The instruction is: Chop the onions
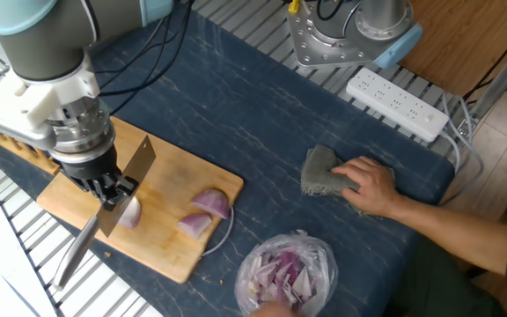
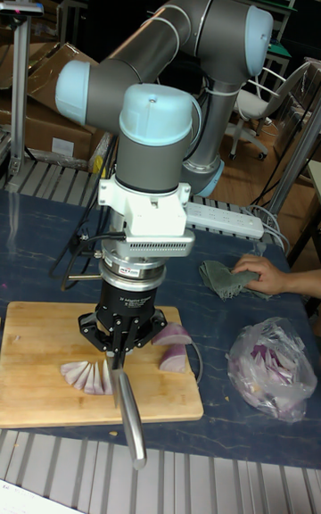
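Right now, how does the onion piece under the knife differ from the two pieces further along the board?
The onion under the knife is already sliced and fanned into thin wedges, cut faces showing; the two pieces further along are still whole chunks with purple skin up. The sliced one lies at the blade held in the gripper; the other two lie clear of it, near the board's right edge. All are red onion.

You have a pale, matt wooden cutting board (image 1: 161,224) on a dark blue, marbled matt table cover (image 1: 236,114). The flat steel knife blade (image 1: 128,180) looks dull grey; its metal handle (image 2: 131,420) shines. The purple-skinned onion pieces (image 1: 202,213) look glossy and smooth. On the right lie a crinkled clear plastic bag (image 1: 287,269) and a rough grey cloth (image 1: 322,173).
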### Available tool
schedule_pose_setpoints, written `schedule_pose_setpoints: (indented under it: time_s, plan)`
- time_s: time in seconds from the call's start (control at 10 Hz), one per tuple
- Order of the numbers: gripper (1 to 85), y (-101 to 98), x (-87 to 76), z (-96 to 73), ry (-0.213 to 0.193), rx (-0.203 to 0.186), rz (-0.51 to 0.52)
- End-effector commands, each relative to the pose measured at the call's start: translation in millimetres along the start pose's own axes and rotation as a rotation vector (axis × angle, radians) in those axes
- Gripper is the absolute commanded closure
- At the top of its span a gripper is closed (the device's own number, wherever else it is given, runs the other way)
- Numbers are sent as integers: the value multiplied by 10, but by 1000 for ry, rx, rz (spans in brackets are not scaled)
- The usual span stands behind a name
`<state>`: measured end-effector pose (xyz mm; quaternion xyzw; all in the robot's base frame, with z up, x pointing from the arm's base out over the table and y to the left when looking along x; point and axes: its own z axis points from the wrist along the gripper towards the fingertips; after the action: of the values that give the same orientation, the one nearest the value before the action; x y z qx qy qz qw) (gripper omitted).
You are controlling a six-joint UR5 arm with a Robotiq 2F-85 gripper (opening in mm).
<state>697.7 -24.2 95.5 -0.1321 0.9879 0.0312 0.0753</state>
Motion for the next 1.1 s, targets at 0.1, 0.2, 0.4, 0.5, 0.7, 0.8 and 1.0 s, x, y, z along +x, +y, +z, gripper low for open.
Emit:
schedule_pose_setpoints:
  time_s: [0.1, 0.2, 0.4, 0.5, 0.7, 0.8, 1.0]
  plan:
    - [840, 41, -26, 17, -12, -9, 3]
    - [840, 38, -26, 25, -12, -9, 3]
    - [840, 26, -26, 29, -13, -5, 1]
    - [840, 25, -26, 29, -13, -5, -2]
    - [840, 21, -25, 31, -13, -4, -4]
    - [840, 23, -25, 32, -13, -5, -5]
    - [840, 16, -24, 39, -13, -4, -5]
